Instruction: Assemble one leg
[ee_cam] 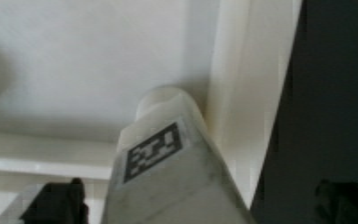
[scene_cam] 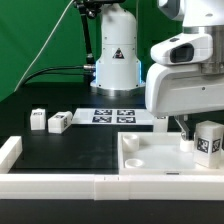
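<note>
My gripper (scene_cam: 200, 128) is at the exterior view's right, over the right part of the large white tray-like part (scene_cam: 140, 160). It is open at a leg (scene_cam: 208, 142), a small chunky white block with a black-and-white tag facing the camera. In the wrist view the leg (ee_cam: 167, 160) stands between my dark fingers (ee_cam: 55, 203), tag up, with the tray-like part's (ee_cam: 87, 90) wall and a pocket behind it. My gripper (ee_cam: 197, 208) is at the leg's near end. Two more legs (scene_cam: 38, 119) (scene_cam: 58, 123) lie on the black table at the left.
The marker board (scene_cam: 112, 117) lies in the middle at the back, in front of the arm's base (scene_cam: 115, 65). A low white rail (scene_cam: 70, 185) runs along the front and up the left side (scene_cam: 10, 150). Cables run across the back left.
</note>
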{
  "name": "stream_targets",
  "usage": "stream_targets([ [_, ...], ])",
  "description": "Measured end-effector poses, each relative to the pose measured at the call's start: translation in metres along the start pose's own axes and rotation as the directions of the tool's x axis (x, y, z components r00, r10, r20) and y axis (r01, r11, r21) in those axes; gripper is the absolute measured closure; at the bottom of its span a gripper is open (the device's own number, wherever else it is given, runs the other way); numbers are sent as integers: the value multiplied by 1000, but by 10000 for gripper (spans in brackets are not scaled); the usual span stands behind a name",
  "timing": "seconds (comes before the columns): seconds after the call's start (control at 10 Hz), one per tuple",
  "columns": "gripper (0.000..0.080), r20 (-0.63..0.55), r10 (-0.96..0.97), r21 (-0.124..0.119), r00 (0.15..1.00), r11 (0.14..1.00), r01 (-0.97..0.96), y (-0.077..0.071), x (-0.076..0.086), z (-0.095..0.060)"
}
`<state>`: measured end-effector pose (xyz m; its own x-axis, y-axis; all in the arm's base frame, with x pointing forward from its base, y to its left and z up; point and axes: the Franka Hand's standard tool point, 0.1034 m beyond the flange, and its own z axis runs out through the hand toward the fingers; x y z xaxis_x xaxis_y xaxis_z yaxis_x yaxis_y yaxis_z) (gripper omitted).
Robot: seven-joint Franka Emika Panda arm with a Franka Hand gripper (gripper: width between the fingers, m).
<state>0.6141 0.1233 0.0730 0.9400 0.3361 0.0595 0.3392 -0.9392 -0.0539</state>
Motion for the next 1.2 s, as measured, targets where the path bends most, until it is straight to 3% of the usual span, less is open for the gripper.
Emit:
stream_targets([
  [0.2, 151, 3, -192, -12, 981, 981, 192, 3, 0, 0],
  [0.4, 151, 3, -190, -12, 982, 982, 190, 3, 0, 0],
  [0.5, 274, 3, -190, -12, 982, 982, 190, 3, 0, 0],
  [0.6, 274, 3, -177, -11, 984, 984, 177, 3, 0, 0],
  [0.7, 459, 2, -142, -10, 990, 990, 142, 3, 0, 0],
  [0.8, 509, 2, -145, -10, 989, 989, 145, 3, 0, 0],
  [1.0, 509, -7, 85, 0, 996, 996, -85, 3, 0, 1],
  [1.2, 509, -15, 357, 0, 934, 934, -357, 4, -1, 1],
])
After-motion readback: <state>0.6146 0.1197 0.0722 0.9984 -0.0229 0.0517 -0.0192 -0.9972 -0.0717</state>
